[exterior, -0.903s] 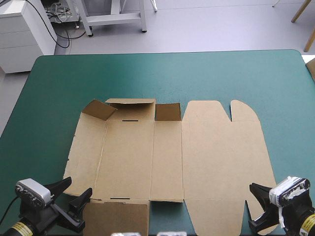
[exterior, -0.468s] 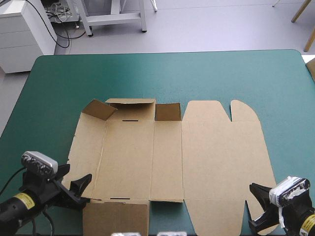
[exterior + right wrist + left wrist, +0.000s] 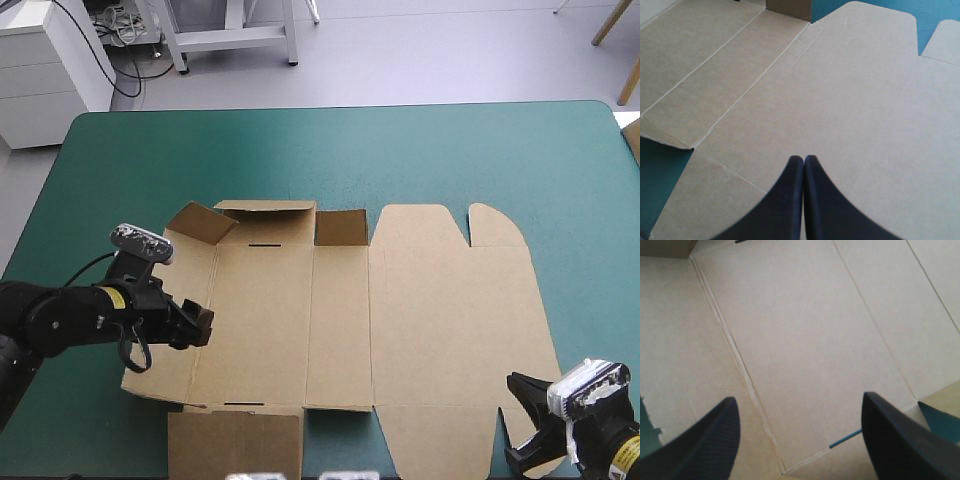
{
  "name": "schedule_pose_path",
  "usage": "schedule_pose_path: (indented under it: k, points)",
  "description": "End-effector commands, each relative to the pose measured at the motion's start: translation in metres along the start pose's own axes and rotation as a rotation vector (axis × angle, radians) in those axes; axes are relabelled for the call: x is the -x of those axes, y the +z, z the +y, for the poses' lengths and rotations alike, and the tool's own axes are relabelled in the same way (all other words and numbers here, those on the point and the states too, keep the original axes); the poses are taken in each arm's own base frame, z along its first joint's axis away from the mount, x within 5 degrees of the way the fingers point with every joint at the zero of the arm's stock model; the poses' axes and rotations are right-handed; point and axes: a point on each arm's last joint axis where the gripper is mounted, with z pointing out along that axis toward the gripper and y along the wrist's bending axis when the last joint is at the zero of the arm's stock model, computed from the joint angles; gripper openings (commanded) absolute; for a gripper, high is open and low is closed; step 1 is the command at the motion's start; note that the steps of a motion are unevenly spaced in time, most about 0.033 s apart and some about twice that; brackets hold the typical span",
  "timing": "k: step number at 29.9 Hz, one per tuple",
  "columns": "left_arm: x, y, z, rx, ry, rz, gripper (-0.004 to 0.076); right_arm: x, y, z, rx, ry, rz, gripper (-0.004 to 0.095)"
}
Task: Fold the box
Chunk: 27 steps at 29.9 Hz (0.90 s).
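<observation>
Left gripper [image 3: 196, 326]: unclenched, the black fingers [image 3: 715, 440] standing wide apart and holding nothing; it hangs over the left end of the box and points toward the right arm's side.
Under the left gripper [image 3: 799, 397]: bare brown board, with a crease [image 3: 735, 357] running on ahead between the fingers and a narrow slot [image 3: 845, 438] just beside the right finger showing teal-green through it.
Right gripper [image 3: 803, 159]: clenched, the two fingers meeting in one point with nothing between them; it sits at the near right corner of the box.
Ahead of the right gripper [image 3: 516, 421]: the wide lid panel, flat, then the creased panels beyond.
Box [image 3: 400, 310]: a cut brown sheet lying open on the table [image 3: 400, 150], between the two grippers.
Long axis: left to right, along the table's near edge.
Ends: rounded lid tabs toward the right arm; raised flaps [image 3: 265, 210] at the far edge, ahead of and beside the left gripper.
</observation>
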Motion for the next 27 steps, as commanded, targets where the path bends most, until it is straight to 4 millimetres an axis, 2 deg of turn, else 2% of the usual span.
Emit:
schedule_pose_path:
  k: [1,7,18,21,27]
  points:
    - [0.023,-0.009,-0.002,-0.020,-0.008,0.028,0.0494,0.012,-0.003,0.000,0.000,-0.004,-0.081,-0.0020]
    - [0.040,-0.013,0.009,0.096,-0.018,0.097,0.0494,0.012,-0.003,0.000,0.000,-0.004,-0.081,-0.0020]
    - [0.042,-0.014,0.020,0.201,0.003,0.110,0.0494,0.012,-0.003,0.000,0.000,-0.004,-0.081,-0.0020]
    - [0.043,-0.010,0.030,0.207,-0.034,0.126,0.0494,0.012,-0.003,0.000,0.000,-0.004,-0.081,-0.0020]
    - [0.043,-0.004,0.066,0.133,-0.132,0.131,0.0493,0.012,-0.003,0.000,0.000,-0.004,-0.081,-0.0020]
